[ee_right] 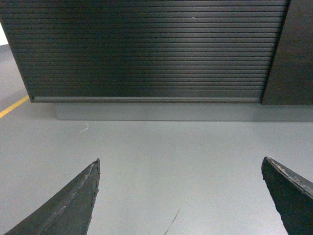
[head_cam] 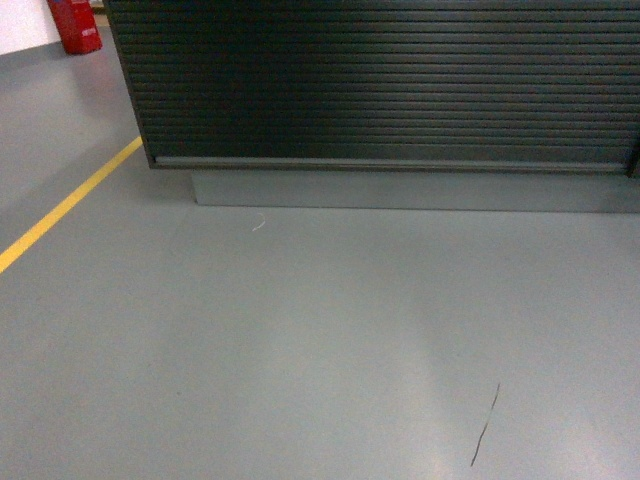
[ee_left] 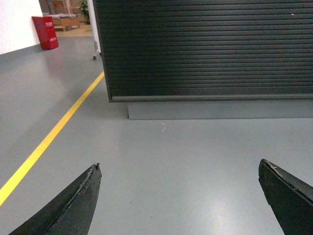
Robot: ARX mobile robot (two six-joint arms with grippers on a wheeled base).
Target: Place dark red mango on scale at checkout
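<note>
Grey, smooth floor (head_cam: 300, 340) fills most of every view, with a yellow line (head_cam: 65, 205) painted across it at the left and a thin dark crack (head_cam: 485, 425) near the lower right of the head view. Beyond the floor stands the checkout (head_cam: 380, 90), seen only from the front: its dark, horizontally ribbed panel sits on a grey base plinth (head_cam: 400, 190), and its countertop lies above the edge of all 3 views. A small pale scrap (head_cam: 259, 226) lies on the floor just in front of the plinth. At the far left, a red box-like object (head_cam: 75, 25) stands against a white wall. The left gripper (ee_left: 180, 196) hangs above bare floor with its 2 dark fingers (ee_left: 78, 205) spread wide and nothing between them. The right gripper (ee_right: 181, 196) is likewise spread wide, its fingers (ee_right: 73, 205) holding nothing. Neither the dark red mango nor the scale appears in any view.
</note>
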